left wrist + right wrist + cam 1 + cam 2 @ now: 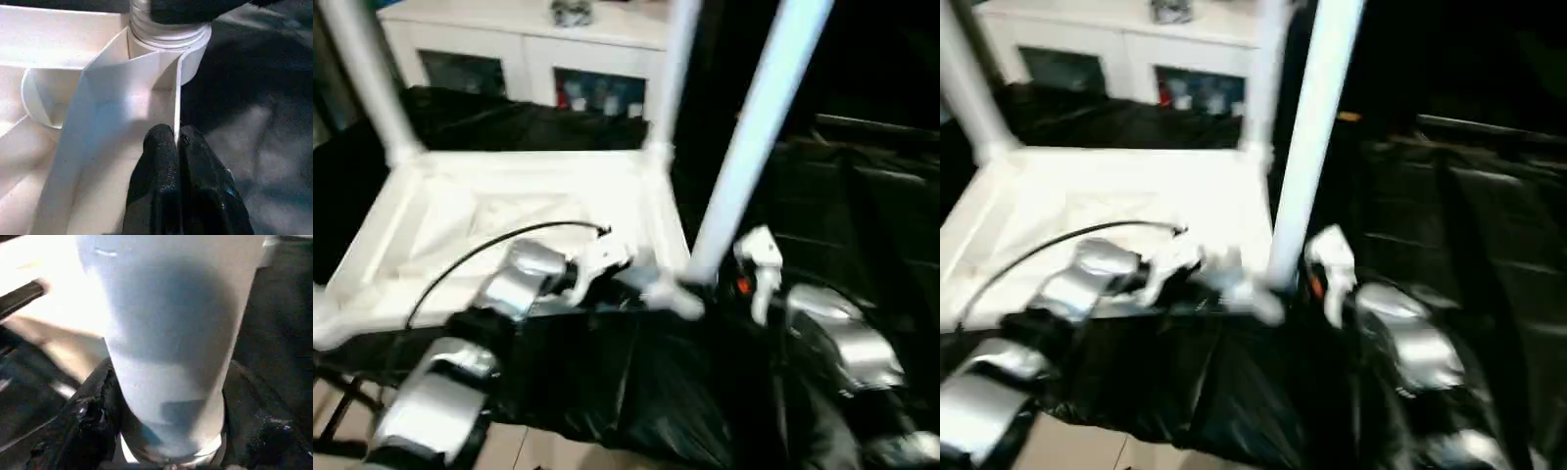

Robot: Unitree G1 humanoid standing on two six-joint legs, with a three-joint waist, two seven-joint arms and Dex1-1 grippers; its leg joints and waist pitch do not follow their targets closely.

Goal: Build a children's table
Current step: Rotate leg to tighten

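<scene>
While the tabletop lies upside down on the black sheeting, ribbed underside up, you can see three legs standing in its corner sockets: far-left leg, far-right leg, and the near-right leg, which tilts slightly to the right as it rises. White cabinet with glass doors sits behind, well apart from the work.

Your left hand is closed tight. In the left wrist view both black fingers pinch the thin upright edge of the tabletop's side wall, just beside the near-right corner socket. Threaded base of the leg sits in that socket. From the head views the left forearm reaches in over the near edge of the tabletop, a black cable looping above it.

Your right hand is around the near-right leg low down, close above the socket. In the right wrist view a black finger shows on each side of the tube, jaws spread to about the tube's width; left finger looks to touch the tube, the other side you can't tell for sure. Right forearm comes in from the right over the black sheeting.
</scene>
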